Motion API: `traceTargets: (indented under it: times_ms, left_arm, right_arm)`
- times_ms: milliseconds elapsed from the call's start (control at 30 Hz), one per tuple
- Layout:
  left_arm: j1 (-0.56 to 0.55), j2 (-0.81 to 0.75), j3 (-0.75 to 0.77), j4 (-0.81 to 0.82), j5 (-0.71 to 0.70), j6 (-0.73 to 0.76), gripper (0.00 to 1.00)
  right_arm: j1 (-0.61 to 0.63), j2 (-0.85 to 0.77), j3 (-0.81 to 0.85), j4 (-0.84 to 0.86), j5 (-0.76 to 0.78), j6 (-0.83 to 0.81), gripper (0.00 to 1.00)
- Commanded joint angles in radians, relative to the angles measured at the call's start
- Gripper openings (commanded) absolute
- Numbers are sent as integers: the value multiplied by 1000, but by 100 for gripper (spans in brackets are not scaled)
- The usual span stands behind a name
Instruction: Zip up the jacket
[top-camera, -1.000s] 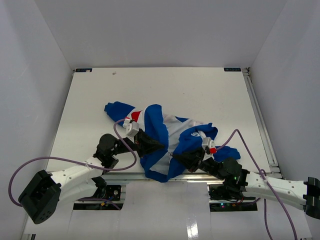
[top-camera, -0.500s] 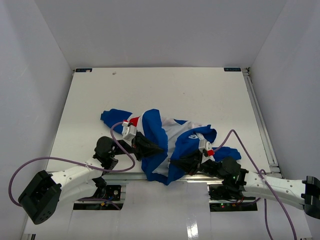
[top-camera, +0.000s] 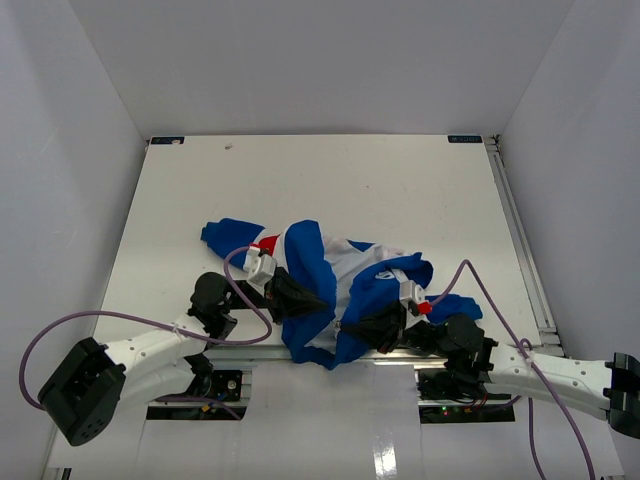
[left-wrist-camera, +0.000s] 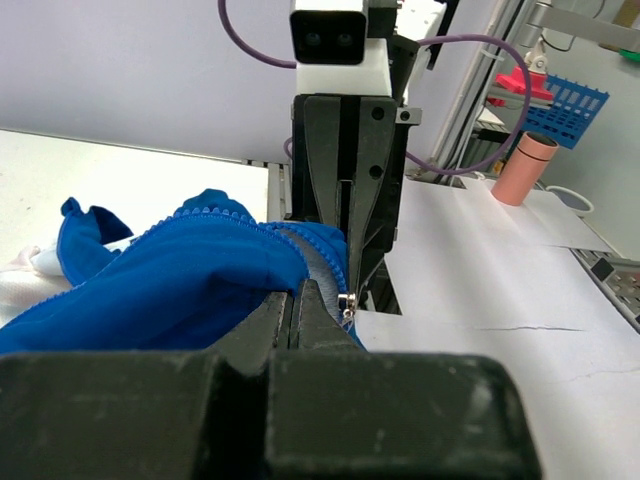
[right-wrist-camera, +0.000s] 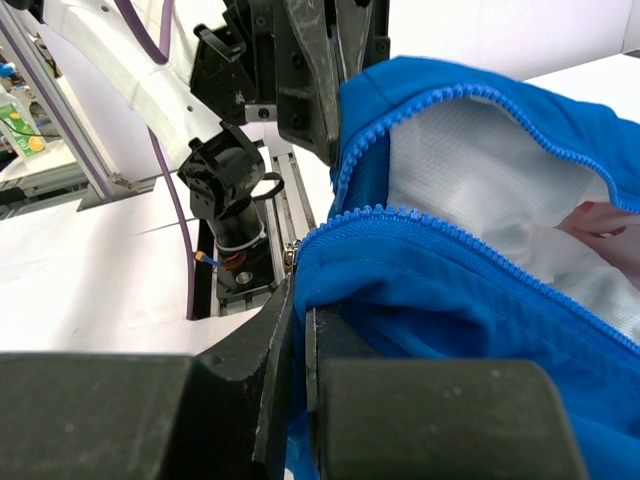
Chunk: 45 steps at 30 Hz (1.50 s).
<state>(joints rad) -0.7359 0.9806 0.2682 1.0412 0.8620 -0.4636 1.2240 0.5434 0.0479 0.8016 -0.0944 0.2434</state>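
since a second ago the jacket (top-camera: 330, 275) has slid toward the near edge of the table (top-camera: 400, 180). its far-left sleeve tip now sits a little nearer, and the two grippers have come closer together.

the jacket lies crumpled at the near middle of the table, with blue, white and red panels folded over one another. its near fold reaches the table's front edge between the two arm bases.

the left gripper (top-camera: 318, 297) comes in from the left with its tips buried in the blue fabric. in the left wrist view its fingers (left-wrist-camera: 265, 320) are closed tight on the jacket's (left-wrist-camera: 180, 285) blue toothed edge, and a small metal zipper slider (left-wrist-camera: 346, 303) sits just beside the tips.

the right gripper (top-camera: 352, 328) reaches in from the right, low at the near fold. in the right wrist view its fingers (right-wrist-camera: 265, 330) are pinched together on the jacket's (right-wrist-camera: 480, 300) blue hem. a line of zipper teeth (right-wrist-camera: 420, 225) runs away from the tips to the right, and white lining shows above it.

the two grippers face each other, nearly touching, with the jacket's opening between them.
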Motion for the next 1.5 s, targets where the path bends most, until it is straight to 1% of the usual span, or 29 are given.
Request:
traceTargets:
  times_ms: [0, 533, 1000, 1467]
  left_arm:
    - [1, 23, -11, 108, 57, -29, 0]
    - [1, 29, -29, 158, 71, -55, 0]
    - [1, 33, -27, 128, 51, -38, 0]
    - [1, 50, -24, 120, 49, -30, 0]
  right_arm:
    - [-1, 5, -7, 97, -11, 0, 8]
    - [0, 53, 16, 151, 30, -5, 8]
    - [-1, 101, 37, 189, 10, 2, 8]
    - [-1, 105, 50, 199, 47, 7, 8]
